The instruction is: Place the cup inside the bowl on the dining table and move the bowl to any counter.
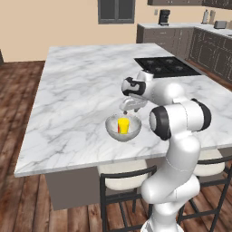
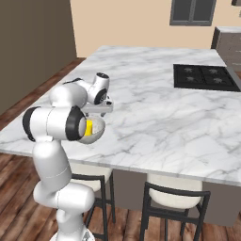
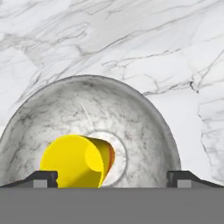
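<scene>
Cup, small and bright yellow, stands inside the speckled grey bowl in the left base view. The bowl rests on the big white marble surface, near the edge closest to the robot. The end effector hangs just above the bowl's far rim, apart from the cup. Its fingers are too small here to tell how they stand. A black cooktop is set into the marble well behind, and stools stand below the near edge.

From the right base view, the robot's own elbow covers much of the bowl. A sliver of the yellow cup shows inside it. The end effector sits directly over the bowl, pointing down, so the drop spot was likely chosen straight above the bowl's middle.

Looking along the hand, the cup lies within the bowl, leaning toward one side of the floor rather than centred. The two dark fingertips stand spread wide, one at each lower corner, pinching nothing. The cup seems to be released, so the first half of the task looks done. Carrying the bowl to a counter is not yet begun; a hold on the bowl's rim would likely come next.
</scene>
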